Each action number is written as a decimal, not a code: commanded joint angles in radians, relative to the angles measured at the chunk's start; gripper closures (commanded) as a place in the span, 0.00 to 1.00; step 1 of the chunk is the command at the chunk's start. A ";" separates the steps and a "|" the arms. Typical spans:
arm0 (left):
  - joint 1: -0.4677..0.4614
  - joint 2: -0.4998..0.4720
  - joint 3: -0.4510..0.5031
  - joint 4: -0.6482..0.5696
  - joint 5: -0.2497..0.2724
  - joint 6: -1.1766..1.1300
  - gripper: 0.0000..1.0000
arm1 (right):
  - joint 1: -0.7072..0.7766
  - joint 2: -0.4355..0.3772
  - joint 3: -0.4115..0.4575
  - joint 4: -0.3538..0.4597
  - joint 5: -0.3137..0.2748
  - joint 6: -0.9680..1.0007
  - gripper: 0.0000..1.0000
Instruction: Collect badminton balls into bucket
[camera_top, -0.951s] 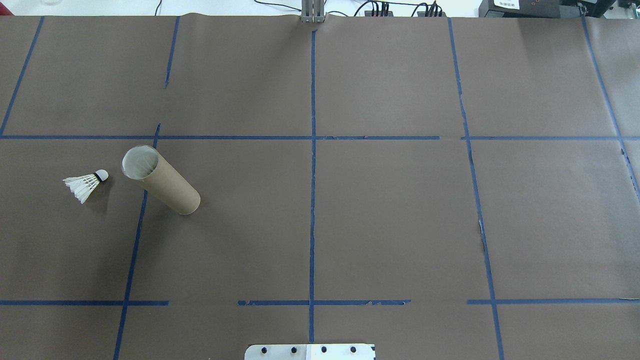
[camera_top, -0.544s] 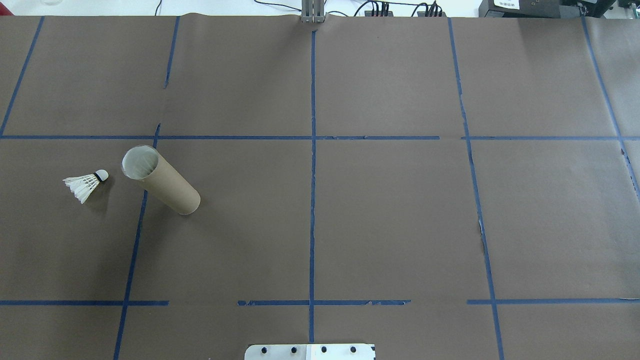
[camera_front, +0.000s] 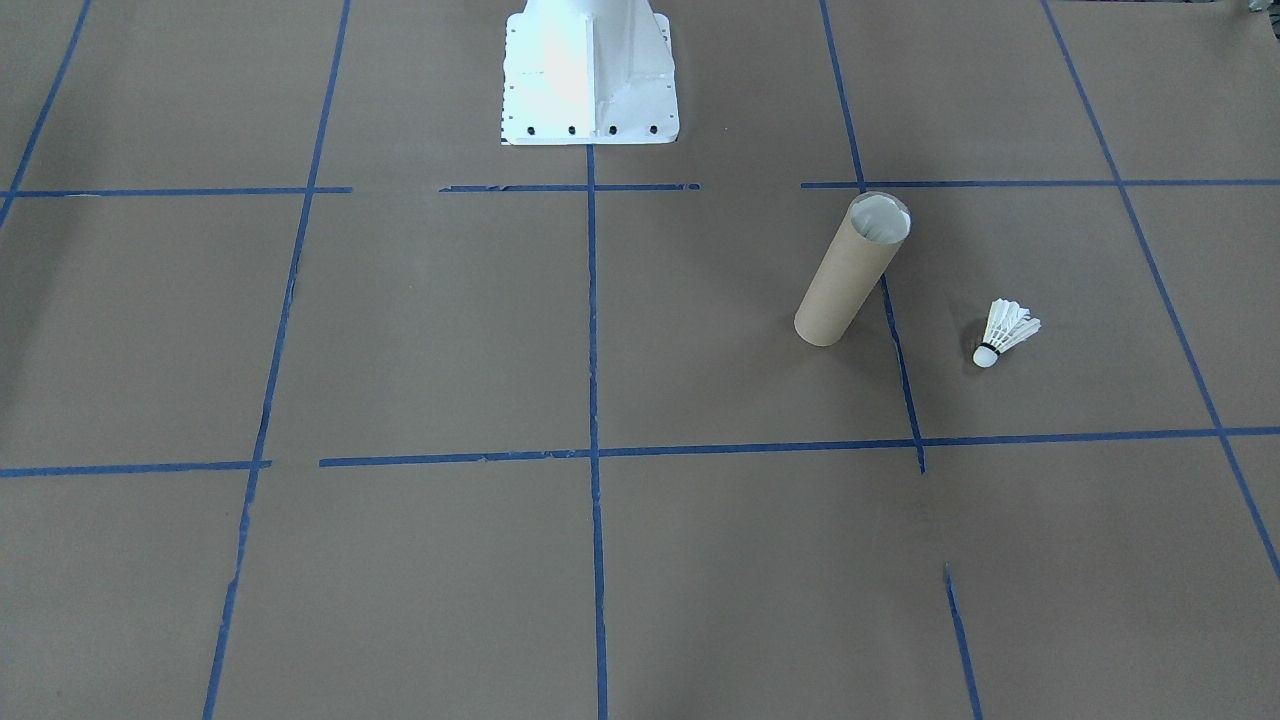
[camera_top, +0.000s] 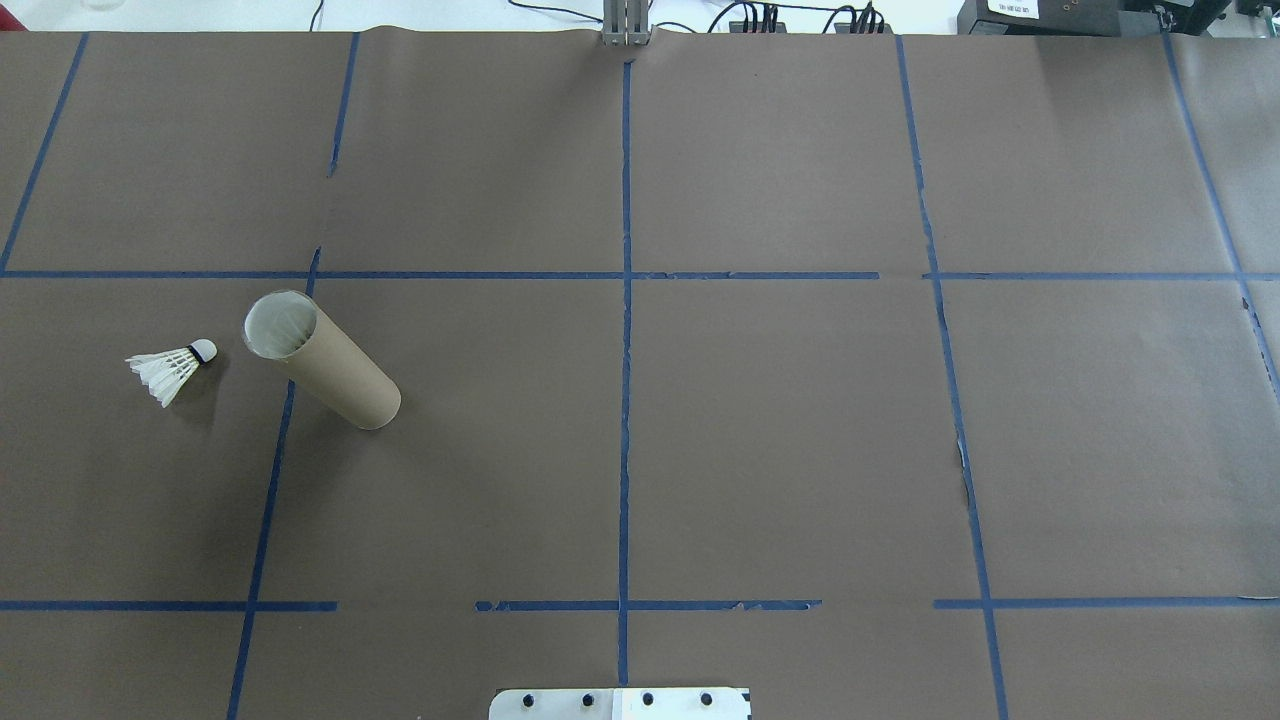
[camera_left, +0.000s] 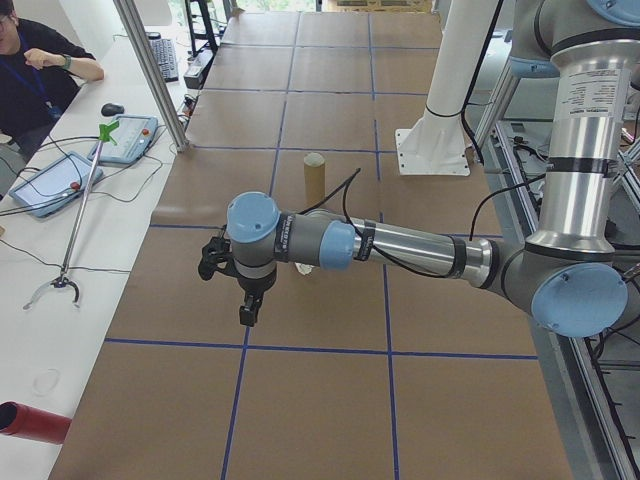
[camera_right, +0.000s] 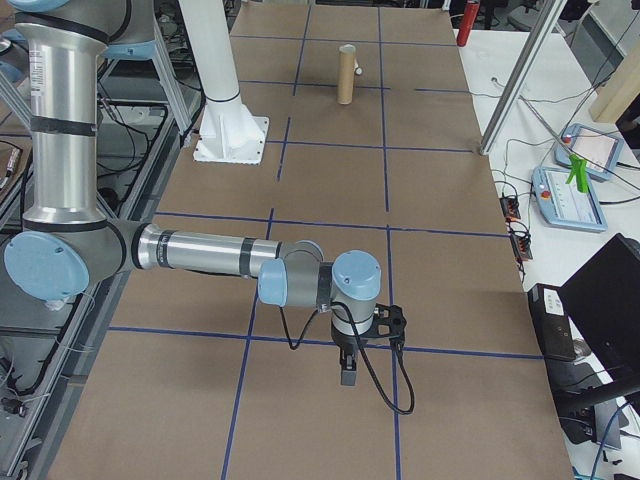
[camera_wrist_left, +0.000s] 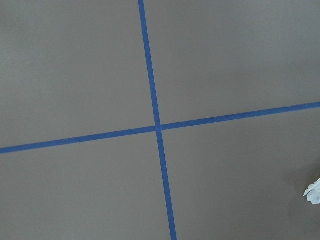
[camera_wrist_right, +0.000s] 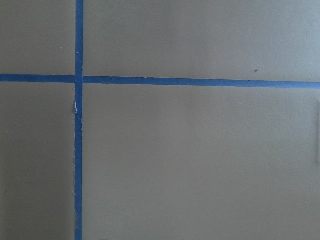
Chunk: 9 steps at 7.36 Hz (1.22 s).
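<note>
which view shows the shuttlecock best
The overhead exterior view: the shuttlecock lies unobstructed, cork tip, black band and feathers all clear. The front-facing view shows it well too. The left wrist view catches only feather tips at the edge; exterior right shows a tiny speck; exterior left hides it behind the arm.

The left arm (camera_left: 400, 243) is hiding most of the shuttlecock (camera_left: 304, 268) in the left side view; both end effectors are showing too small to judge, one in each side view.

Brown cardboard tube (camera_top: 322, 365) stands upright, white-lined mouth open. White feather shuttlecock (camera_top: 170, 367) lies on its side just beside it, apart.
</note>
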 joint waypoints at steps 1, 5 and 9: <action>-0.001 -0.013 0.025 -0.002 -0.064 -0.022 0.00 | 0.000 0.000 -0.001 0.000 0.000 0.000 0.00; 0.132 -0.011 0.005 -0.062 -0.067 -0.283 0.00 | 0.000 0.000 -0.001 0.000 0.000 0.000 0.00; 0.219 0.094 0.019 -0.460 -0.063 -0.761 0.00 | 0.000 0.000 -0.001 0.000 0.000 0.000 0.00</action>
